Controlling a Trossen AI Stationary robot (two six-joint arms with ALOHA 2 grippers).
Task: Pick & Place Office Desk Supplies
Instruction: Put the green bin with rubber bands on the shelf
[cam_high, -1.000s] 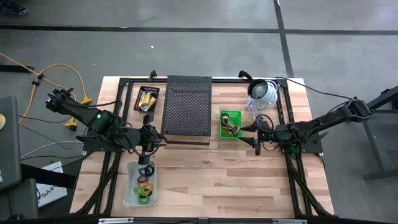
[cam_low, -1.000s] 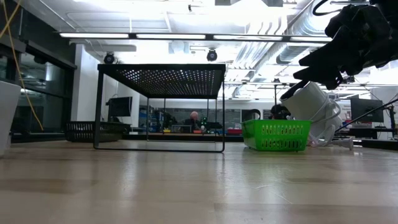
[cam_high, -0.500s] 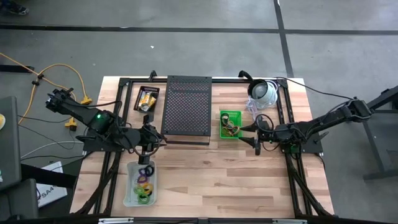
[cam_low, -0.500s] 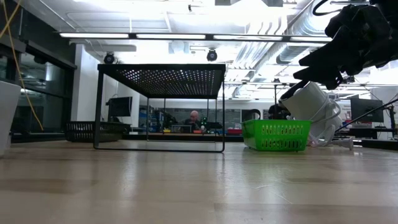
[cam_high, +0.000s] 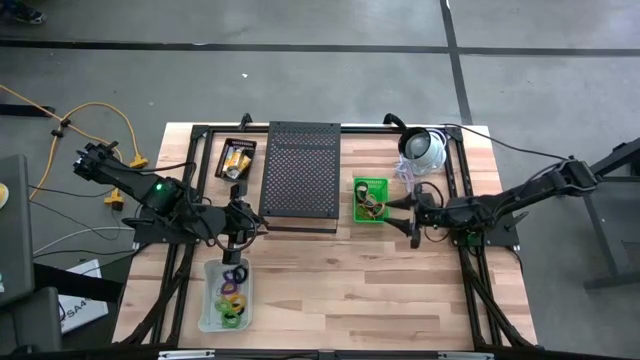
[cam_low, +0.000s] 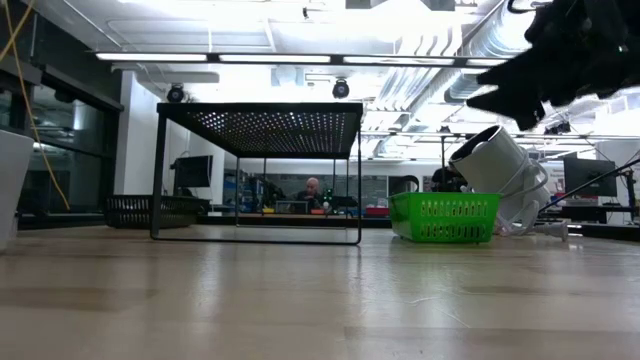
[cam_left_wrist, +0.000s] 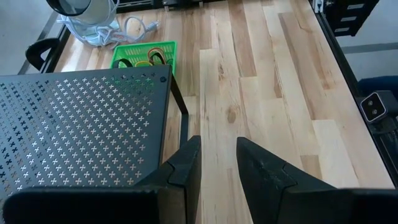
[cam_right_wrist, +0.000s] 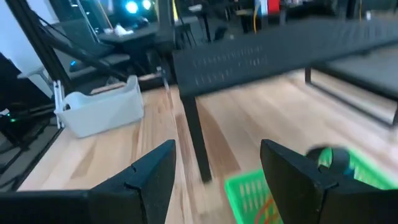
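Coloured loops (cam_high: 233, 290) lie in a clear tray (cam_high: 209, 300) near the table's front left. Yellow-and-white packets (cam_high: 236, 160) sit in a black tray (cam_high: 222, 160) at the far left. Rubber bands (cam_high: 372, 207) fill a green basket (cam_high: 361, 187) (cam_low: 444, 217) (cam_left_wrist: 144, 53) (cam_right_wrist: 249, 186). My left gripper (cam_high: 240, 228) (cam_left_wrist: 219, 149) hovers open between the clear tray and the mesh shelf, holding nothing. My right gripper (cam_high: 412, 215) (cam_right_wrist: 217, 168) (cam_low: 500, 95) hangs open in the air just right of the green basket, also empty.
A black mesh shelf (cam_high: 300, 170) (cam_low: 260, 125) (cam_left_wrist: 74, 124) stands on thin legs at the table's middle. A white dome device (cam_high: 422, 148) (cam_low: 495, 160) with a cable lies behind the green basket. Bare wood stretches across the near half of the table.
My right gripper has moved up a little beside the green basket. The left arm and all the items have kept still.
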